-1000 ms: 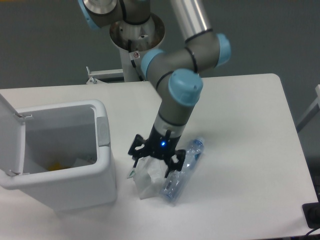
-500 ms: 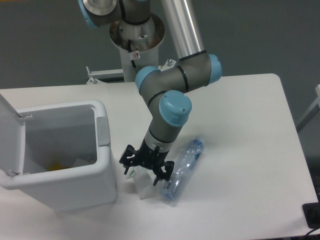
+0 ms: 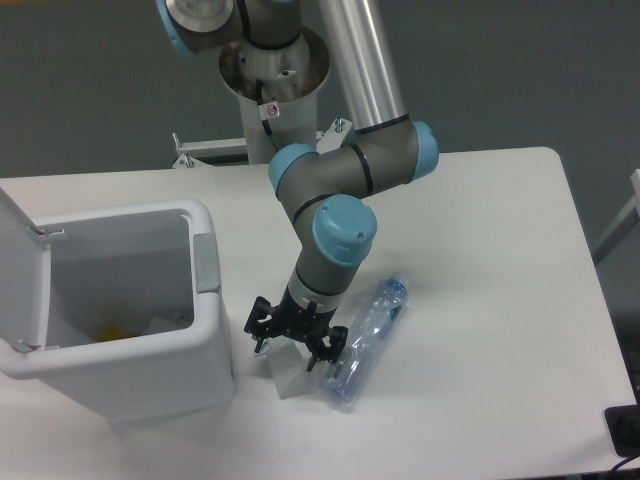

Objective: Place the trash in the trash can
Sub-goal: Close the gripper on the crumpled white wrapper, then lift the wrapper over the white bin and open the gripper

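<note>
The small crumpled white wrapper lies on the table just right of the trash can. My gripper is low over it, pointing down, open, with its black fingers spread to either side of the wrapper's top. The crushed clear bluish bottle lies slanted on the table, touching the wrapper's right side and just right of the gripper. The white boxy trash can stands at the left with its lid swung up and its grey latch tab facing the gripper.
Inside the bin, some yellow and white scraps show at the bottom. The arm's base column stands behind the table's far edge. The table's white top runs on below the wrapper and bottle.
The gripper has shifted left, off the bottle, and dropped a little so it is centred over the wrapper. Wrapper, bottle and bin have stayed put.
</note>
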{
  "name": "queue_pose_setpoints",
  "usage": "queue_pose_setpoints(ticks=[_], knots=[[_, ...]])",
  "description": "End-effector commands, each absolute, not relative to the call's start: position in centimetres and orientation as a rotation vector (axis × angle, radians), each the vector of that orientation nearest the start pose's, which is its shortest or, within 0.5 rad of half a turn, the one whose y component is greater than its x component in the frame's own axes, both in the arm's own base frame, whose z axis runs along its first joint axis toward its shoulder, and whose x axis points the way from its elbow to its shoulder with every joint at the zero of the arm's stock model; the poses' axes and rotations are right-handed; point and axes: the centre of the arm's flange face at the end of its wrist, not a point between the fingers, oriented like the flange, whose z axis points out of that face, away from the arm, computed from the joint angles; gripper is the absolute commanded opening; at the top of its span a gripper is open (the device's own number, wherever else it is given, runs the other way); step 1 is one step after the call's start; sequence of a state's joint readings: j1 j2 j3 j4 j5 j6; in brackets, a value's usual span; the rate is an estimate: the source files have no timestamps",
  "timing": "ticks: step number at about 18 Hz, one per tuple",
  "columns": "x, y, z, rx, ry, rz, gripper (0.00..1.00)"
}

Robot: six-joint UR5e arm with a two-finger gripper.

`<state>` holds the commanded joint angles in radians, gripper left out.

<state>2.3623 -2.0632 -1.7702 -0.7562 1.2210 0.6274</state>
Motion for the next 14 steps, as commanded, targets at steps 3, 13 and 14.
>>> queue_pose_setpoints(ticks=[3,13,14], knots=[[-31.7,55.0,20.7,-2.804,-0.224,-0.267,0.01],[-32.5,55.4,27.3,-2.703,-0.235,-0.194,0.0],[-32.5,55.3,28.9,-2.667,-0.24,-0.199,0.0]])
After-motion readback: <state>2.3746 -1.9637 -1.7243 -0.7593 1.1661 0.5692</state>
